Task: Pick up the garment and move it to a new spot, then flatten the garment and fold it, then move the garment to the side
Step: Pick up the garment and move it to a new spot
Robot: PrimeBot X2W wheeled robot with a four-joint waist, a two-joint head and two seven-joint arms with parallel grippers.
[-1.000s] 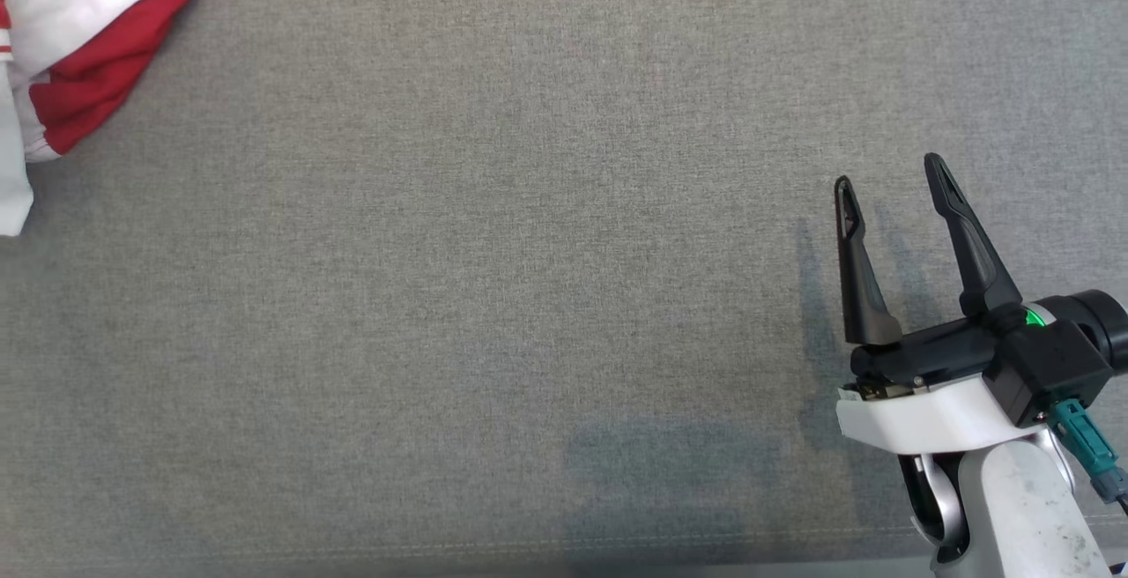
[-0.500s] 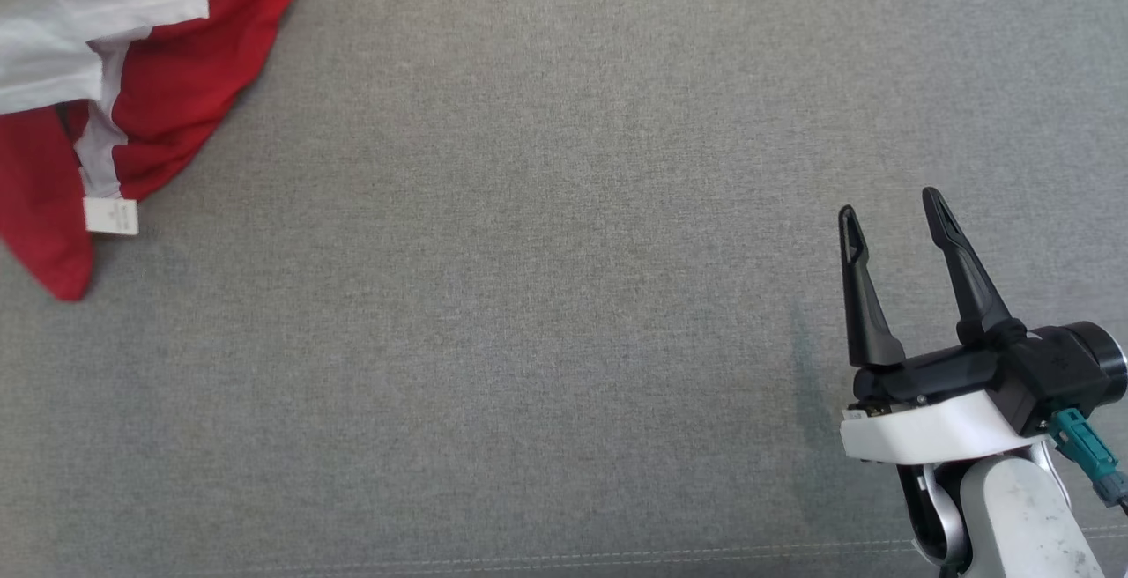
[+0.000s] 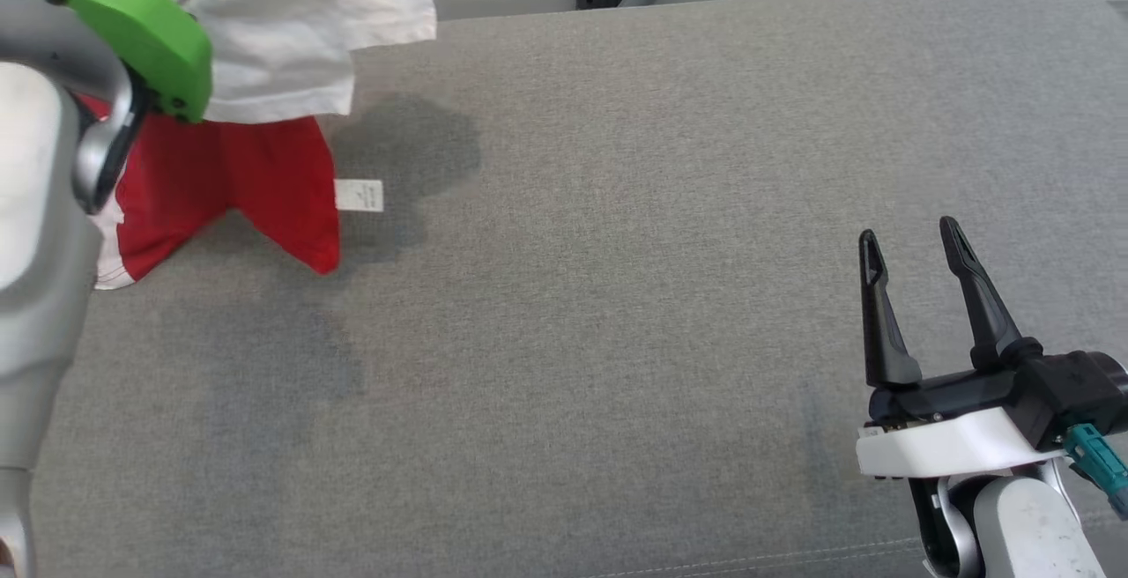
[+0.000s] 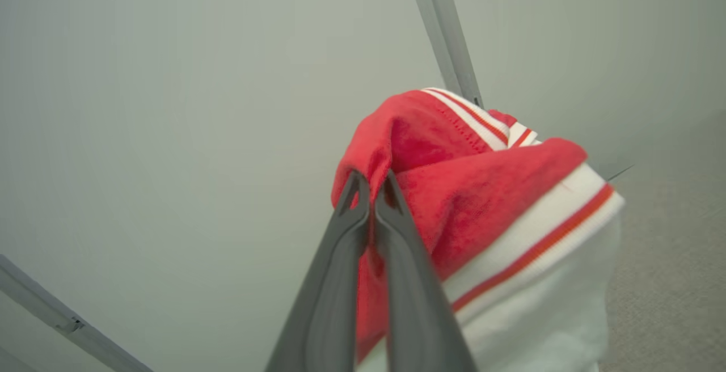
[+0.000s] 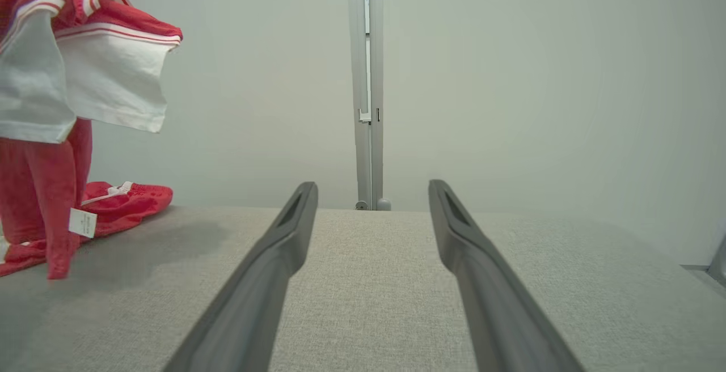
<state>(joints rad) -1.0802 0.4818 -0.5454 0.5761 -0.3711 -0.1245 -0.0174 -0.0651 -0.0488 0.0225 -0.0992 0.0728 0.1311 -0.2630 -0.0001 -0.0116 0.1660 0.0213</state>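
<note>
The garment (image 3: pixel 291 40) is red and white with striped trim and a small white tag (image 3: pixel 359 196). It hangs at the upper left of the head view, beside my left arm (image 3: pixel 44 208). My left gripper (image 4: pixel 371 182) is shut on a red fold of the garment (image 4: pixel 482 190), raised in front of the pale wall. In the right wrist view the garment (image 5: pixel 108 71) hangs at the far left, its red lower end resting on the grey surface. My right gripper (image 3: pixel 908 239) stands open and empty at the lower right, far from the cloth; its fingers (image 5: pixel 295 219) point over the surface.
A wide grey fabric surface (image 3: pixel 617 296) stretches between the garment and my right gripper. Its far edge meets a pale wall with a vertical metal post (image 5: pixel 366 77). A stitched seam (image 3: pixel 705 560) runs along the near edge.
The head view has shifted, bringing the surface's far edge and my left arm into it. The garment now hangs higher and further right. My right gripper stays open.
</note>
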